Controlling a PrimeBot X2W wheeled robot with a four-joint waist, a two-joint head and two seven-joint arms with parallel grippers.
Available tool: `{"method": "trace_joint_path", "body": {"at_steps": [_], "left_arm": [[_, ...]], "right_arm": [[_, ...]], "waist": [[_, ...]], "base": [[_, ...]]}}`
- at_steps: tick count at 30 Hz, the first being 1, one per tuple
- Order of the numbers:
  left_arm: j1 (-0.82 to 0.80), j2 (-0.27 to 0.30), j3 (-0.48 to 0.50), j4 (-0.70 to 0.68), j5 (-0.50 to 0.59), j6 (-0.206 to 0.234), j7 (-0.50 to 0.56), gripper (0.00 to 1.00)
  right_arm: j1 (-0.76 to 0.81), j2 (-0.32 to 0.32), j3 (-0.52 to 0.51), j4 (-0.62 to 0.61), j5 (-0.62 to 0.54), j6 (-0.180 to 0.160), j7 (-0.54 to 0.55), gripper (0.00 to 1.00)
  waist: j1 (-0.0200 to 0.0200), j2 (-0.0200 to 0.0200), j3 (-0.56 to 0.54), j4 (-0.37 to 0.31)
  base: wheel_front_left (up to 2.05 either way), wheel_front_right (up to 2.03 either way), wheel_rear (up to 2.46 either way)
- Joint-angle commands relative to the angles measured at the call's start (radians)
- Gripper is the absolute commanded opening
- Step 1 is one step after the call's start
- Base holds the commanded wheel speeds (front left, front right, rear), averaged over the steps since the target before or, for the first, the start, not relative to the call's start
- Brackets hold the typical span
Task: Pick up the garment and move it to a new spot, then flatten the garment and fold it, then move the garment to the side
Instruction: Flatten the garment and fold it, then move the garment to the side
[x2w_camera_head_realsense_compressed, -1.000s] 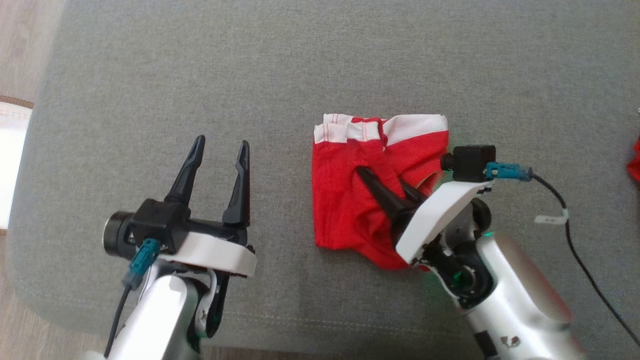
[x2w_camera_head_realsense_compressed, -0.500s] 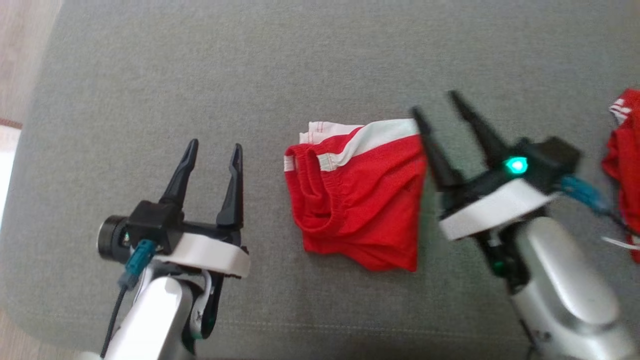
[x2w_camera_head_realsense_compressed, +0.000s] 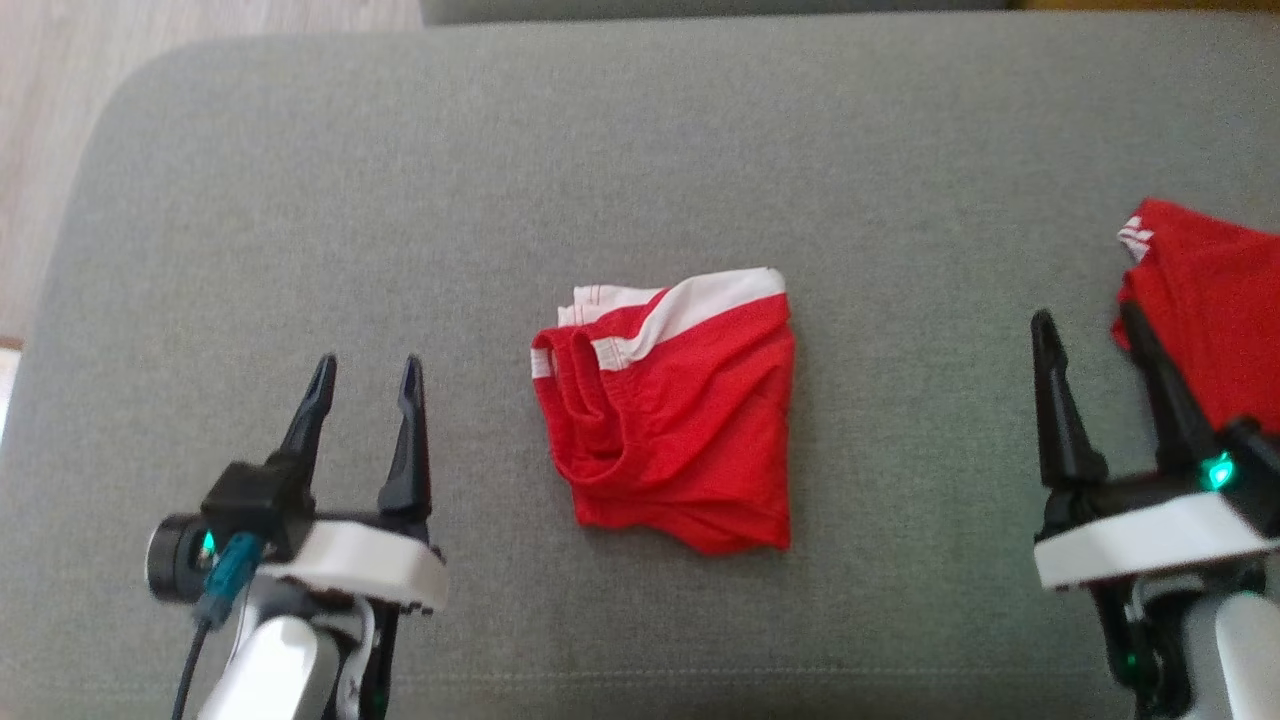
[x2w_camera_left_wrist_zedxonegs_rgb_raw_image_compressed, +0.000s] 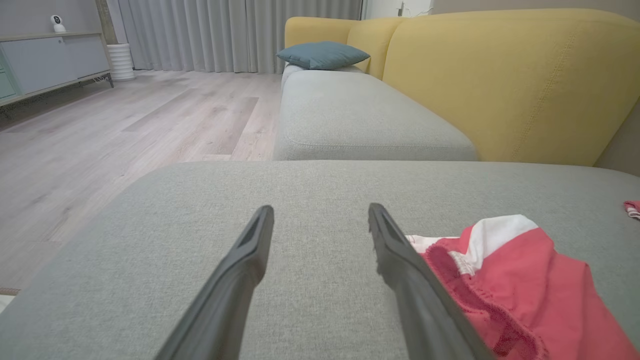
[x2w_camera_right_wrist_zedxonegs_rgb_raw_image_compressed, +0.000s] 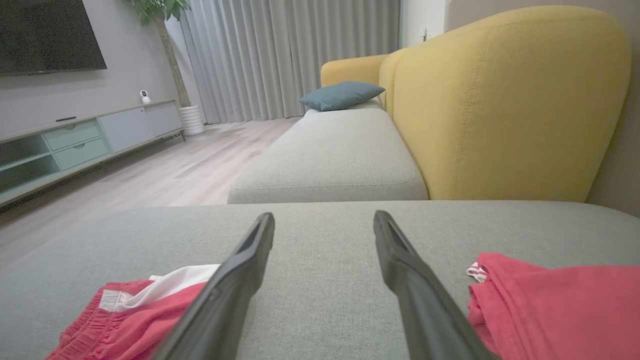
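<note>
The left gripper (x2w_camera_head_realsense_compressed: 367, 365) sits low on the left of the head view, its two dark fingers (x2w_camera_head_realsense_compressed: 404, 440) spread apart and pointing up, holding nothing. The right gripper (x2w_camera_head_realsense_compressed: 1086, 316) sits low on the right, likewise spread wide and empty, its tips leaning slightly leftward.

We are counting two red garments, the folded garment (x2w_camera_head_realsense_compressed: 675, 440) and the far-right garment (x2w_camera_head_realsense_compressed: 1210, 300), two grippers, the left gripper (x2w_camera_head_realsense_compressed: 367, 362) and the right gripper (x2w_camera_head_realsense_compressed: 1087, 314), and one teal pillow (x2w_camera_left_wrist_zedxonegs_rgb_raw_image_compressed: 322, 54).
</note>
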Motion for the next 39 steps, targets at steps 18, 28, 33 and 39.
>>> {"method": "trace_joint_path", "body": {"at_steps": [18,28,33,39], "left_arm": [[0.115,0.084,0.058,-0.059,-0.041,-0.008,0.005,1.00],[0.130,0.099,0.061,-0.067,-0.033,0.019,0.017,1.00],[0.128,0.101,0.060,-0.065,-0.032,0.026,0.020,1.00],[0.126,0.104,0.055,-0.066,-0.030,0.030,0.023,1.00]], "right_arm": [[0.159,0.037,-0.001,-0.131,-0.021,0.007,0.085,1.00],[0.174,0.043,-0.003,-0.143,-0.024,0.007,0.103,1.00],[0.173,0.045,0.001,-0.139,-0.024,0.007,0.107,1.00],[0.176,0.047,0.000,-0.139,-0.025,0.007,0.111,1.00]], "waist": [[0.0000,0.0000,-0.168,-0.018],[0.0000,0.0000,-0.176,-0.014],[0.0000,0.0000,-0.178,-0.016],[0.0000,0.0000,-0.178,-0.012]], "base": [[0.00,0.00,0.00],[0.00,0.00,0.00],[0.00,0.00,0.00],[0.00,0.00,0.00]]}}
